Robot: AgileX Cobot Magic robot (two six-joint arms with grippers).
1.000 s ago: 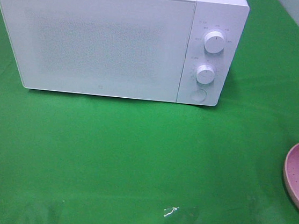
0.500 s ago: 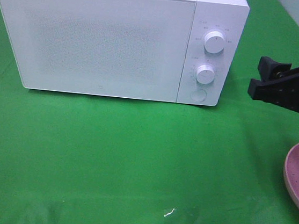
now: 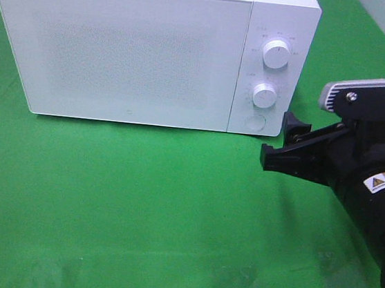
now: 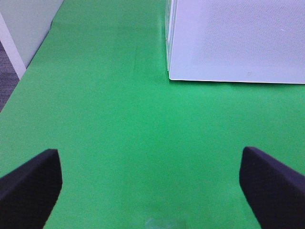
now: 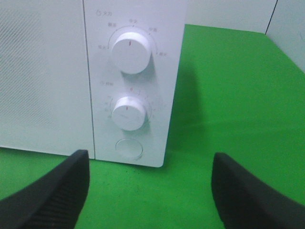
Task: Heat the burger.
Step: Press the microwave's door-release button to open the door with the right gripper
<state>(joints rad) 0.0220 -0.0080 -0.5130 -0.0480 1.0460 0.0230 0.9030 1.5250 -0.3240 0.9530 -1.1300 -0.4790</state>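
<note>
The right gripper (image 3: pixel 278 138), spread and empty, points at the round button (image 3: pixel 255 122) on the shut microwave (image 3: pixel 133 54), just beside it. The burger shows in no view.

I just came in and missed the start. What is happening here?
The right tool, open and empty, is held in front of the microwave, near the round button under its knobs. The door is shut. The left tool, also open, hangs over the green cloth. No burger is in view.
</note>
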